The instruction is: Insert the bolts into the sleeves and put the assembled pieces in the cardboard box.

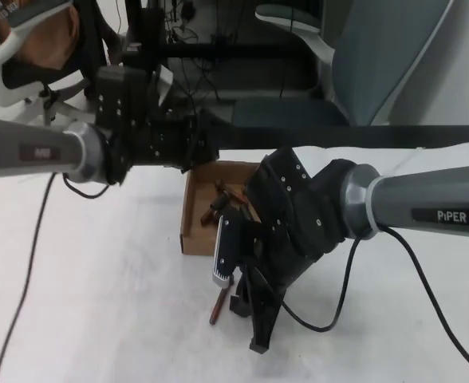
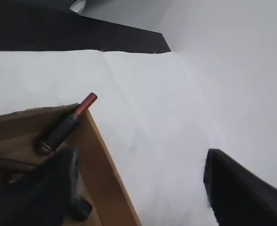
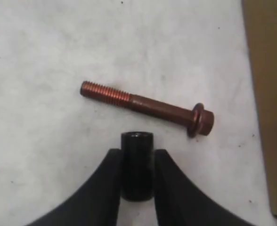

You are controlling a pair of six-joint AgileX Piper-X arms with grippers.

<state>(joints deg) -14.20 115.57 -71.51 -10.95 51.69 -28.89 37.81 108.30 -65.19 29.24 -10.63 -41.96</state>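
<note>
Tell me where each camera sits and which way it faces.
High view: behind the arms, looking forward and down over the bench; left arm and right arm show.
Left wrist view: on the left arm, facing the cardboard box; open left gripper shows.
Right wrist view: on the right arm, facing the bolt; right gripper holds a sleeve.
Shared: high and right wrist views both show the bolt.

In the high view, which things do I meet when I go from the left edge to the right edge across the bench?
left arm's grey forearm → cardboard box → right arm's grey forearm. The loose bolt is left out, because it lies in front of the box and shares its span.
</note>
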